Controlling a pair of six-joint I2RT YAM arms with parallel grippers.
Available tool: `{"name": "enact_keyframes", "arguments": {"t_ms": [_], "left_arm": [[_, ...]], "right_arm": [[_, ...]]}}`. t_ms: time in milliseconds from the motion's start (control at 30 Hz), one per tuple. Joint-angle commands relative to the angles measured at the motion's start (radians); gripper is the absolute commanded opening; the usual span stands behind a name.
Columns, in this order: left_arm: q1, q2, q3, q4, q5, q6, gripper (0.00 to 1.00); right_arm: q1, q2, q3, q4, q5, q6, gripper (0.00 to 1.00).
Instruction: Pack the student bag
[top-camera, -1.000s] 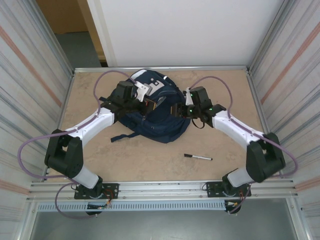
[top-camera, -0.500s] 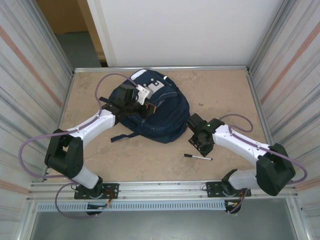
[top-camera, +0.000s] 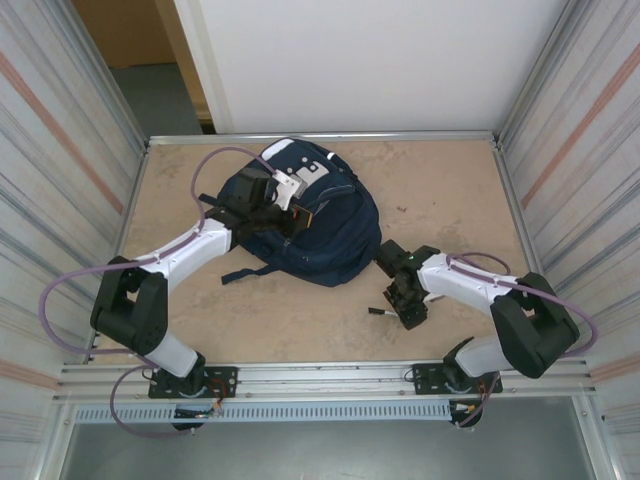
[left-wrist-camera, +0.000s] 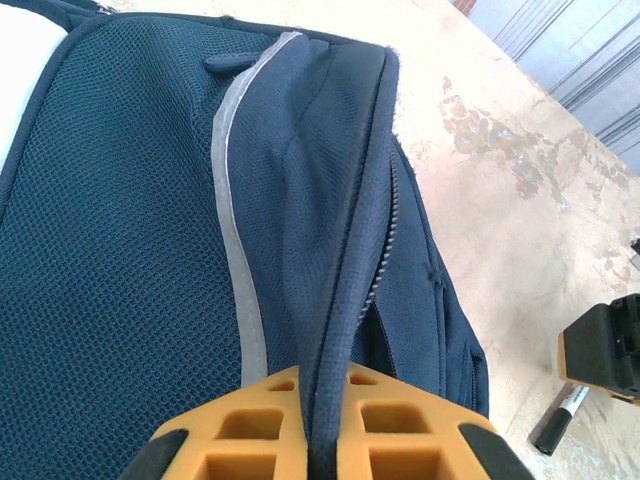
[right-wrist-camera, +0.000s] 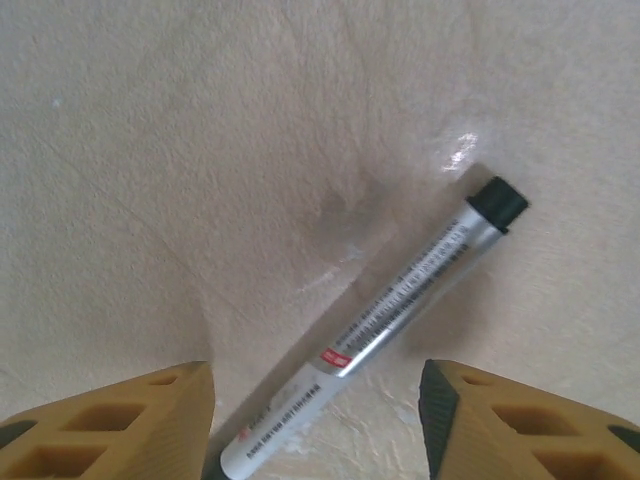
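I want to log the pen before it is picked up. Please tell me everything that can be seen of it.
The pen is a slim silver-grey tube with a black end, fine dark print and a small red mark along its barrel. It lies flat and slanted on the beige table, apart from the student bag, between the open fingers of the right pincer, which hovers over it. Nothing grips it.

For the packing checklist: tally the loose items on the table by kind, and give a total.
student bag: 1
marker pen: 1
Total: 2
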Motion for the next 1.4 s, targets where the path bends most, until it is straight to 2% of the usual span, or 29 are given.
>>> {"name": "enact_keyframes", "arguments": {"t_ms": [0,100,200,400,500,600,733,800,967,1033,1067,1133,1200,1367], "left_arm": [[-0.007,0.012,0.024,-0.004,0.041,0.007,0.00],[-0.007,0.005,0.017,0.002,0.043,-0.001,0.00],[-0.007,0.005,0.037,-0.032,0.034,0.014,0.00],[-0.008,-0.017,0.044,-0.051,0.038,-0.010,0.01],[-0.007,-0.032,0.083,-0.124,0.060,-0.018,0.02],[-0.007,-0.054,0.087,-0.113,0.065,-0.037,0.02],[-0.004,-0.053,0.117,-0.134,0.097,-0.050,0.01],[-0.003,-0.056,0.113,-0.114,0.105,-0.065,0.00],[0.013,-0.041,0.147,-0.077,0.148,-0.135,0.00],[0.011,-0.042,0.155,-0.063,0.154,-0.153,0.00],[0.013,-0.040,0.157,-0.055,0.155,-0.158,0.00],[0.015,-0.032,0.173,-0.071,0.156,-0.157,0.00],[0.017,-0.029,0.187,-0.112,0.156,-0.143,0.01],[0.022,-0.037,0.171,-0.150,0.112,-0.144,0.03]], "right_arm": [[0.008,0.020,-0.059,0.069,0.034,0.105,0.48],[0.003,0.008,-0.083,0.115,0.024,0.113,0.28],[0.029,-0.048,-0.057,0.063,0.096,0.110,0.08],[0.033,-0.166,0.028,0.026,0.157,0.032,0.05],[0.072,-0.211,0.073,0.101,0.183,0.020,0.04],[0.079,-0.193,0.139,0.229,0.148,-0.013,0.01],[0.055,-0.092,0.284,0.303,0.135,-0.115,0.01],[0.038,-0.031,0.333,0.376,0.102,-0.151,0.02],[0.056,0.140,0.409,0.572,0.121,-0.194,0.04],[0.039,0.234,0.467,0.629,0.068,-0.217,0.17],[0.028,0.283,0.506,0.680,0.031,-0.285,0.26],[0.012,0.345,0.578,0.688,-0.016,-0.380,0.38],[0.004,0.342,0.565,0.675,-0.017,-0.379,0.45],[-0.013,0.228,0.450,0.656,0.000,-0.409,0.49]]}}
